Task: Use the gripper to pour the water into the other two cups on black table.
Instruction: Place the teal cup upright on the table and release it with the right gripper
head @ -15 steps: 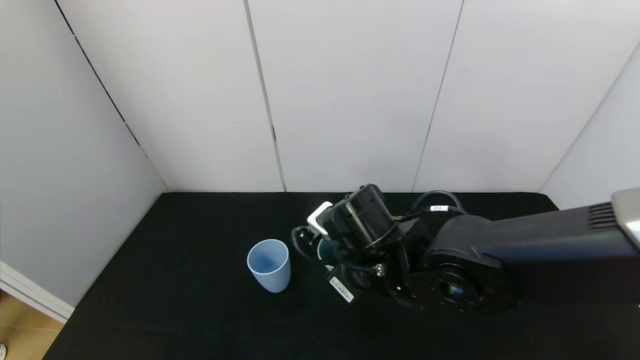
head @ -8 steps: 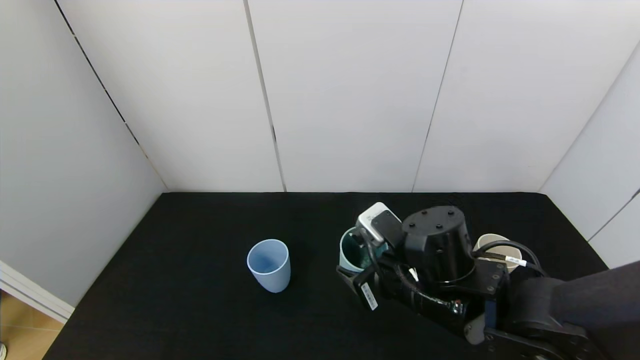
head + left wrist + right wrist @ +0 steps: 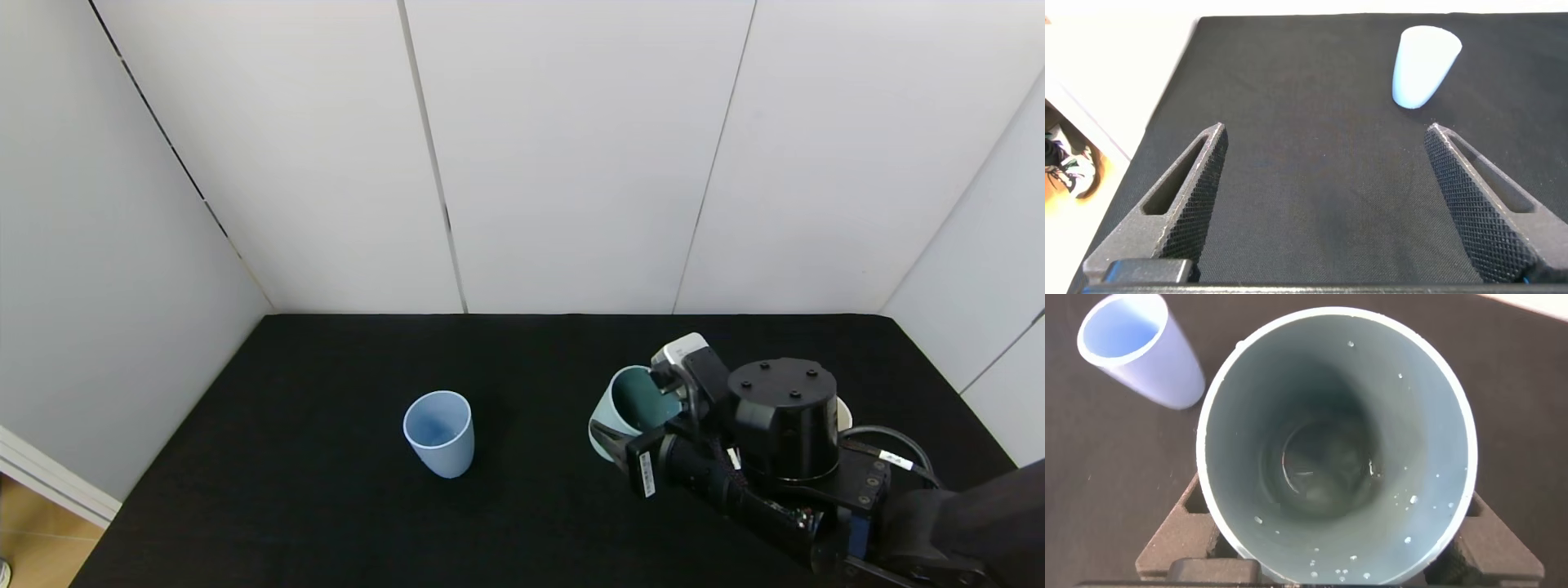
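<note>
My right gripper is shut on a pale teal cup, held tilted above the right half of the black table. In the right wrist view that teal cup fills the frame between the fingers; droplets cling to its inner wall and a little water lies at its bottom. The light blue cup stands upright left of centre, well apart from the gripper. Only a sliver of the cream-white cup shows behind my right wrist. My left gripper hangs open over bare table, with the light blue cup beyond it.
White wall panels close the table in at the back and on both sides. The table's left edge drops to a wooden floor. My right arm covers the near right corner.
My right arm has swung from beside the light blue cup to the right, carrying the teal cup toward the cream-white cup. The light blue cup has not moved.
</note>
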